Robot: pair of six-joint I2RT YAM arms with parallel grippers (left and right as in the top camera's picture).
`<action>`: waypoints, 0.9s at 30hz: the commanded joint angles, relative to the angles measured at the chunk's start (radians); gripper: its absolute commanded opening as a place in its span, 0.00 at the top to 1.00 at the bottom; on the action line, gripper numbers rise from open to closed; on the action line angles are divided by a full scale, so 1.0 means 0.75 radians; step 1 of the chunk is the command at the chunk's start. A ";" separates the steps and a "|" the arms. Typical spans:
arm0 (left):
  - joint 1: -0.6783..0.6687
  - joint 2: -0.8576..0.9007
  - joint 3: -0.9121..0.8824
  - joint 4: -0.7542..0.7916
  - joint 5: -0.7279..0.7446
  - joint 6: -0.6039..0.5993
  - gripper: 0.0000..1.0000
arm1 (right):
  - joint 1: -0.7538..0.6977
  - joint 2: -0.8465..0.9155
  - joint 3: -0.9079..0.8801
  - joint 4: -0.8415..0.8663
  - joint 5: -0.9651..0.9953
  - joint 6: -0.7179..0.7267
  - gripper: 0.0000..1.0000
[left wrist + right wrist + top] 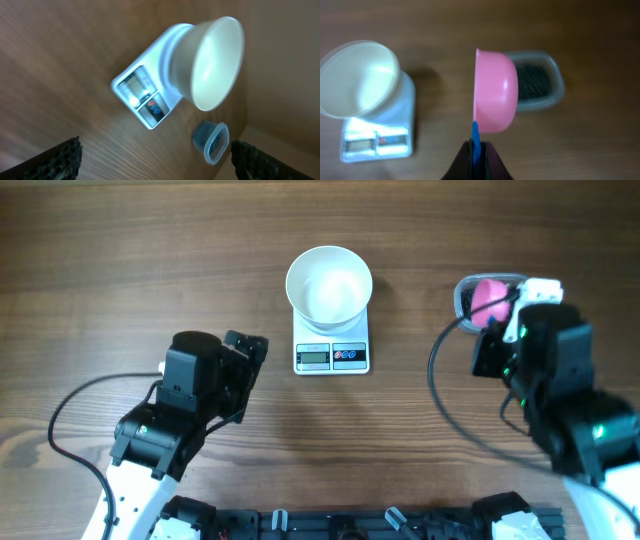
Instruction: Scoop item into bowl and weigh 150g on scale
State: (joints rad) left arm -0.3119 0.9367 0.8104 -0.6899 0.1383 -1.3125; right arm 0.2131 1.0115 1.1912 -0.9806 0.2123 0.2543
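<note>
White bowl (329, 285): upright on the scale (332, 356), covering its rear part; inside shows plain white in all 3 views. Ahead of L gripper and off to its right, apart from it; well off to R gripper's left.
Scale: display + three small btns on the front strip face the robot, not covered by bowl. Digits too small to read.
L gripper (155, 155): jaws spread wide, nothing btwn them. Ridged black fingers (57, 159) show at both bottom corners of its wrist view. Over bare wood, not touching bowl or scale.
R gripper (477, 159): pinched tight on the blue handle (475, 137) of a pink scoop (492, 92).
Scoop: sticks out straight ahead of R gripper's tips. Edge-on in the wrist view, rim turned to the gripper's left, rounded back to its right. Contents: can't tell.
Tub (555, 80): clear plastic, rounded corners, just beyond the scoop and a bit to R gripper's right. Overhead shows the scoop's pink within the tub's outline; touching or not, can't tell.
Beads (532, 82): dark grainy mass lying in the tub, partly hidden behind the scoop.
Table (120, 260): brown wood grain, under scale, tub + both grippers.
</note>
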 commanded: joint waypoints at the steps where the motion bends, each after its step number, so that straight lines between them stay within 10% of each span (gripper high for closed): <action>1: 0.010 0.002 0.003 0.039 -0.025 0.328 0.00 | -0.149 0.201 0.180 -0.144 -0.078 -0.040 0.96; 27: 0.010 0.002 0.004 0.031 -0.222 0.384 0.00 | -0.265 0.806 0.273 0.116 0.210 -0.618 0.96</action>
State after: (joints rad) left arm -0.3111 0.9371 0.8104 -0.6624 -0.0074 -1.0477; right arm 0.0261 1.5684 1.3773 -0.8959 0.3447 -0.1886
